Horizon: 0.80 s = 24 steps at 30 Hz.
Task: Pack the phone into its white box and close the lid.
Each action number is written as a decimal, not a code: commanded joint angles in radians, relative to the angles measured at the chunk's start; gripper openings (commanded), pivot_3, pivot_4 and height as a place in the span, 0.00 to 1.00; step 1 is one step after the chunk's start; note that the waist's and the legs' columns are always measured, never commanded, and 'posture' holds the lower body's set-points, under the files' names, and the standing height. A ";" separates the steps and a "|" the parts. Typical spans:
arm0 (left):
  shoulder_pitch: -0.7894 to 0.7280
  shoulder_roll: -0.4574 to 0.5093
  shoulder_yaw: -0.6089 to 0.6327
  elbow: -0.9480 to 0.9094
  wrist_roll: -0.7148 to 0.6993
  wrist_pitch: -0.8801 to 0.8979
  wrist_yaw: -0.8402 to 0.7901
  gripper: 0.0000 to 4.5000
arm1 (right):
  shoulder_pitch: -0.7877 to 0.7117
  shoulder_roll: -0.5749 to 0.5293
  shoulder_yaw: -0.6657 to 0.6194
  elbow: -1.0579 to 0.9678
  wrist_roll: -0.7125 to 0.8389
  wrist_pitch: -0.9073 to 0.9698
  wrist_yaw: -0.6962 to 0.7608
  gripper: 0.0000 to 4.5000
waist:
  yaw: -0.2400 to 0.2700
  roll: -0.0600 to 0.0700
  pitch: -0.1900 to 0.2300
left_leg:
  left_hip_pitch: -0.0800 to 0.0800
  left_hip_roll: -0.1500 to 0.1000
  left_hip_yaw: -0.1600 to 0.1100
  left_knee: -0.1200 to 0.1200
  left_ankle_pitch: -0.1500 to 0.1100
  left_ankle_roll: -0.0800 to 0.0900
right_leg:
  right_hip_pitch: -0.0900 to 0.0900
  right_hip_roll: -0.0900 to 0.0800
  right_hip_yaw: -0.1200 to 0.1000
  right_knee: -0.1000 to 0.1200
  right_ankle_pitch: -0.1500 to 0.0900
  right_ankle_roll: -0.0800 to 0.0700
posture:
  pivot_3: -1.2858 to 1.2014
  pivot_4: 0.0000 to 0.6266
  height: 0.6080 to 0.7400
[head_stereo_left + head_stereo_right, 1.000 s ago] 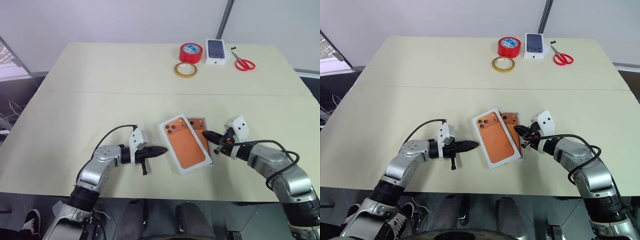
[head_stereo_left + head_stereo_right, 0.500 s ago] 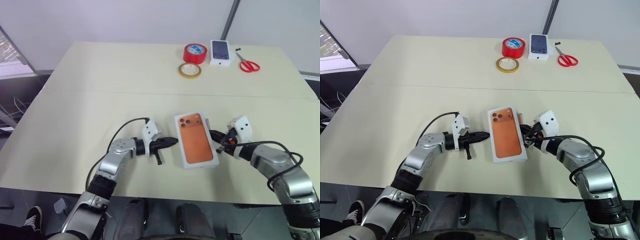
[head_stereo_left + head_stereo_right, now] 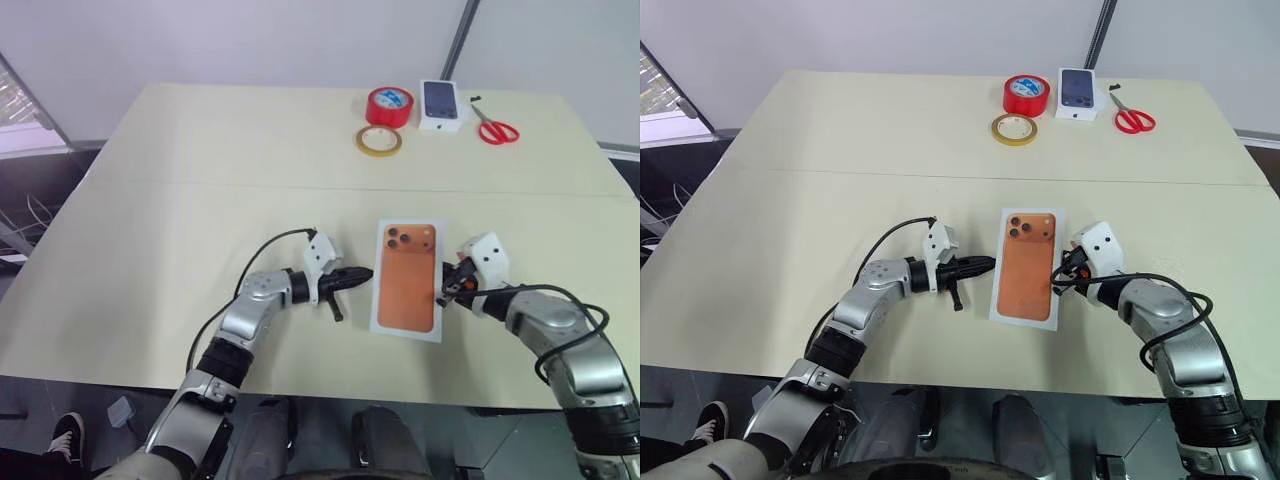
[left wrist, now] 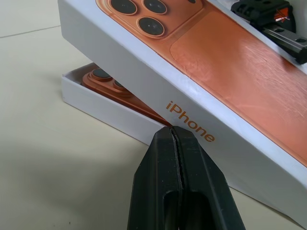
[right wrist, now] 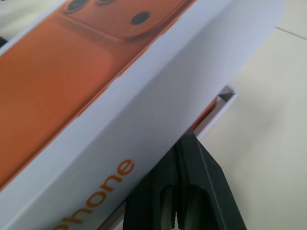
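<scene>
Pale tabletop (image 3: 150, 220) carries the lid (image 3: 408, 278) riding crooked over the white box (image 4: 108, 114) with the phone (image 4: 115, 88) inside, so the left gripper (image 3: 365, 273) and right gripper (image 3: 444, 293), fingers pressed together flanking it, risk jamming or skewing the lid.

Both arms are silver-grey metal with black joints. Each wrist carries a white camera block, and a black cable loops along each forearm. The left end effector (image 3: 358, 275) and right end effector (image 3: 444, 291) have tapered black fingers.
</scene>
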State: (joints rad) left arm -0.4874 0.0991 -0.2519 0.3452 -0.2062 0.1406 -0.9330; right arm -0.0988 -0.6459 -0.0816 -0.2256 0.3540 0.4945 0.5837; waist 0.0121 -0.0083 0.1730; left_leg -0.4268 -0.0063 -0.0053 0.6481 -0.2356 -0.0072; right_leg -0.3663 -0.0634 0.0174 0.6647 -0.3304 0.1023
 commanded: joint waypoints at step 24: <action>-0.032 -0.007 0.053 -0.029 -0.029 -0.009 0.049 0.00 | -0.129 0.092 -0.042 0.134 -0.141 -0.071 -0.152 0.02 | -0.002 0.000 0.000 | 0.000 0.000 0.000 0.000 0.000 0.000 | 0.000 0.002 0.000 0.001 0.000 0.000 | 0.52 0.24 1.00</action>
State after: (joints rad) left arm -0.5156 0.0927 -0.2202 0.3514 -0.2099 0.1298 -0.8884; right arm -0.2121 -0.5624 -0.0967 -0.0702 0.2020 0.4360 0.4376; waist 0.0104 -0.0082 0.1730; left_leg -0.4267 -0.0064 -0.0051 0.6479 -0.2355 -0.0074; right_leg -0.3668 -0.0618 0.0174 0.6655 -0.3304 0.1024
